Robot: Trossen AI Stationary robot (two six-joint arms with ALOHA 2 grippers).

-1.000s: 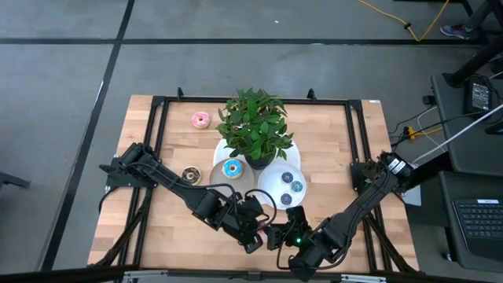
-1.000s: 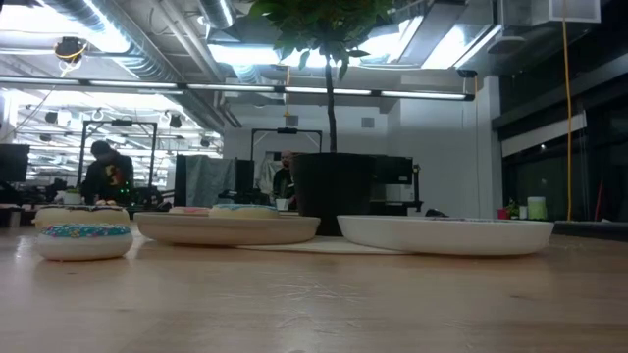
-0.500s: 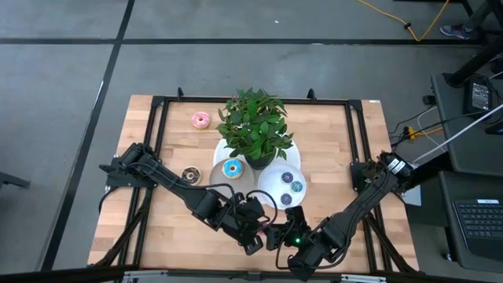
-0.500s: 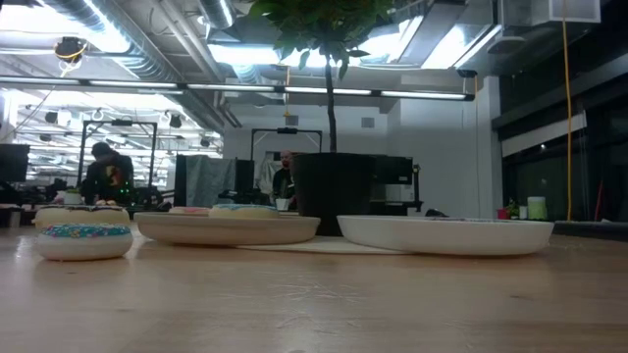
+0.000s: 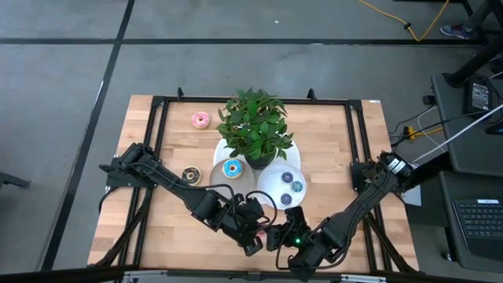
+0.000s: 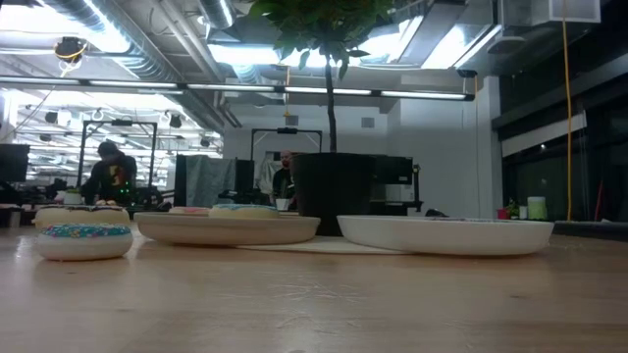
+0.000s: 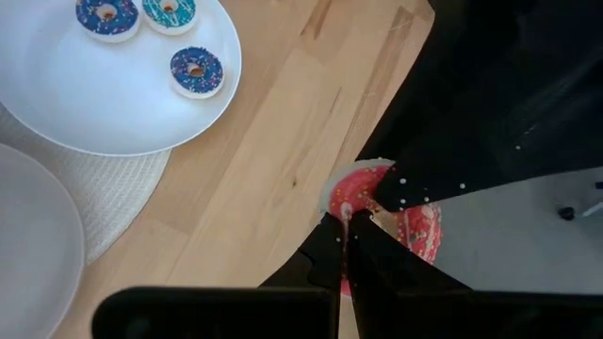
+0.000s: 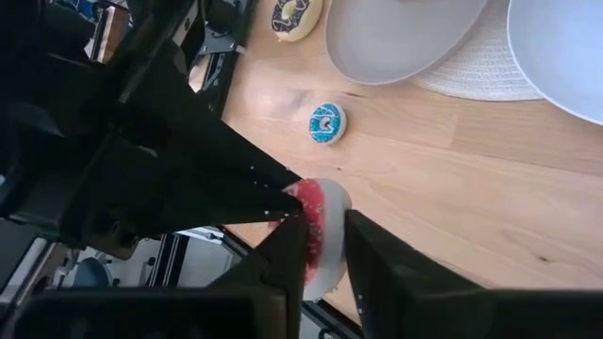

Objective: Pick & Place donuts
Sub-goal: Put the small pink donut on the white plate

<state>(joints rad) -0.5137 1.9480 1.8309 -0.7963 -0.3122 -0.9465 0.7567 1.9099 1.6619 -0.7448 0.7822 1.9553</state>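
Up at six o'clock above the table (image 5: pixel 330 149), my left gripper (image 7: pixel 347 247) pinches the pink donut (image 7: pixel 386 215) tight while my right gripper (image 8: pixel 325 247) closes around it too, so it can swap hands.

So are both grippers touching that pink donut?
Touching. The left gripper pinches the pink donut's rim in the left wrist view; the right gripper straddles it in the right wrist view.

The wooden bench (image 5: pixel 330 149) stands on a grey floor (image 5: pixel 63 94). At 3 o'clock is a dark desk (image 5: pixel 471 196). Behind, ceiling lights (image 6: pixel 245 54) and a person (image 6: pixel 108 172) at 9 o'clock.
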